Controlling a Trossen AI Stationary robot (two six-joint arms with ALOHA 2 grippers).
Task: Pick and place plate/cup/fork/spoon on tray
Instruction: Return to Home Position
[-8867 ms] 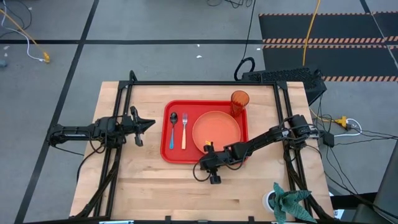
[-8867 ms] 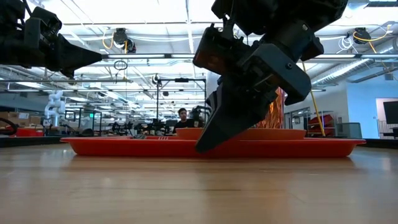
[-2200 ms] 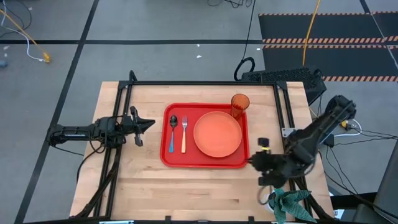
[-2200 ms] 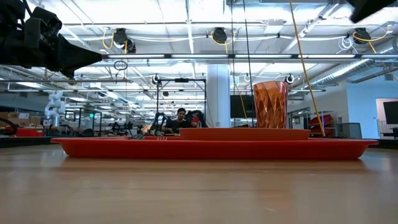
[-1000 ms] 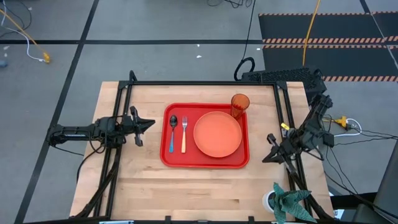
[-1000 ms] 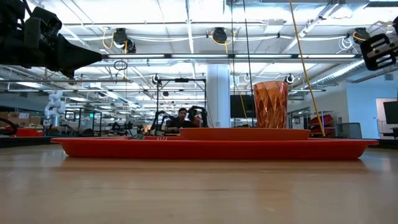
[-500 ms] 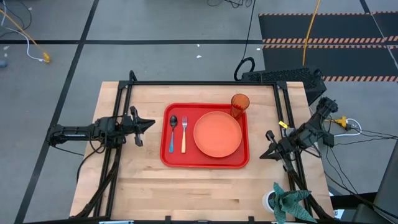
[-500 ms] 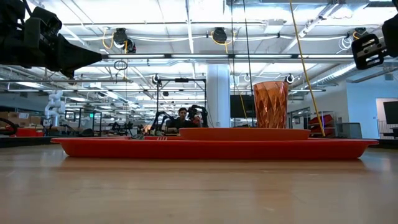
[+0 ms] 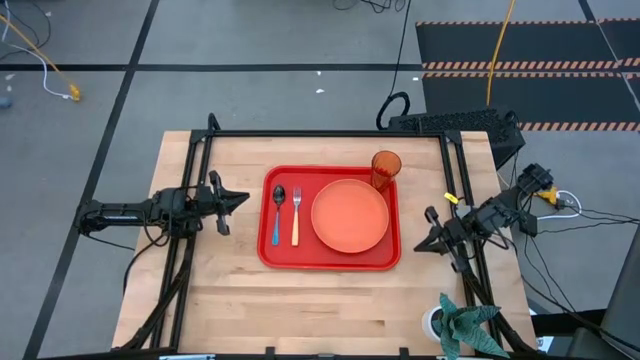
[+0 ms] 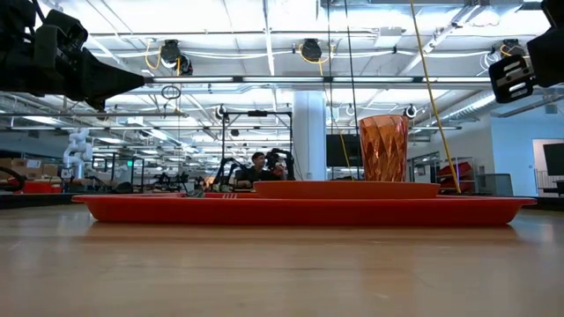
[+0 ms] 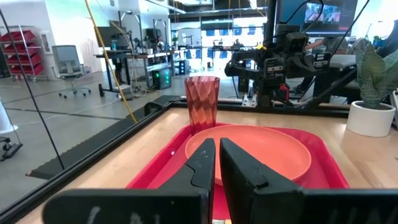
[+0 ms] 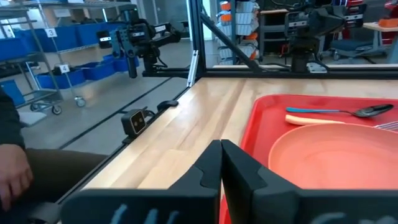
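Note:
The red tray (image 9: 330, 258) lies in the middle of the table. On it rest the round orange plate (image 9: 349, 216), the amber cup (image 9: 385, 166) standing upright at its far right corner, the orange-handled fork (image 9: 296, 215) and the blue-handled spoon (image 9: 277, 212), which lie side by side left of the plate. My left gripper (image 9: 243, 198) hovers shut to the left of the tray and points at it. My right gripper (image 9: 418, 245) hovers shut just right of the tray, at its near right corner. Neither holds anything.
A black frame rail (image 9: 320, 133) runs around the table's far and side edges. A potted plant (image 9: 460, 325) stands at the near right corner. Bare wood (image 9: 300, 310) lies between the tray and the near edge. A person (image 10: 258, 167) sits far off in the room.
My right arm has swung about at the table's right edge, and its gripper has turned a little more toward the tray's near right corner. It has stayed shut and empty. The things on the tray have not moved.

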